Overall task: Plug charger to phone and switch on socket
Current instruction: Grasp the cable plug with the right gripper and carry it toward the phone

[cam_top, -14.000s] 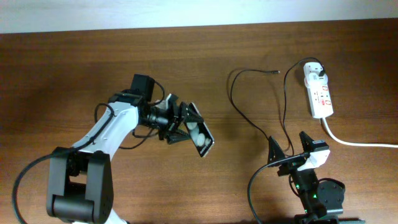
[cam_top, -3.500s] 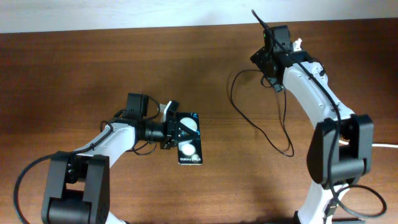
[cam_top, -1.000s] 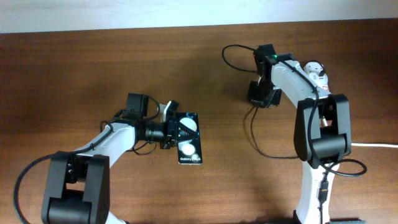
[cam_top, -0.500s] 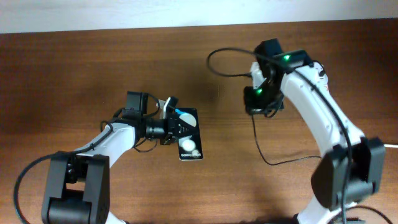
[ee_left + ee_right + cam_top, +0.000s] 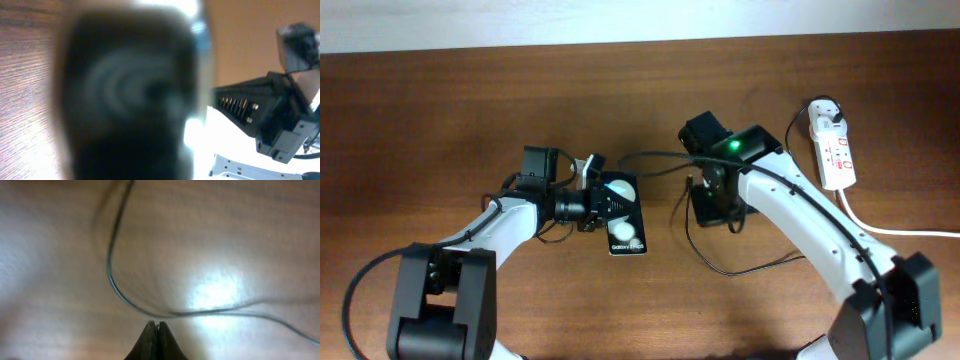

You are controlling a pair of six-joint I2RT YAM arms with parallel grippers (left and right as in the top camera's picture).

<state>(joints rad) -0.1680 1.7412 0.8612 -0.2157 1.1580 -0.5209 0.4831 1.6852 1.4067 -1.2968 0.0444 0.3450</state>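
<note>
From above, the left pincer is closed on one side edge of the phone. The phone sticks out from it toward the other arm, flat and with its white dots up. The right pincer points down at the table, a little way off from the phone's free side. The right arm's own black cable runs from beside this pincer over toward the top of the phone. The thin black charger wire loops on the wood under the pincer. The socket lies well away, on the far side of the right pincer from the phone. The black plug sits in its top end.

The left wrist camera is filled by one big dark blur, right up against the pincer. I think it is the phone.

In the right wrist camera, the two fingers are pressed tight with no gap. The wire curves just past their tips. Whether they pinch it I can't tell, as the spot between the tips is hidden.

The step now has to do with the wire's small end. I can make out that end beside the right pincer. Next, it must line up with the phone's little hole and slide straight in. The switch comes after.
</note>
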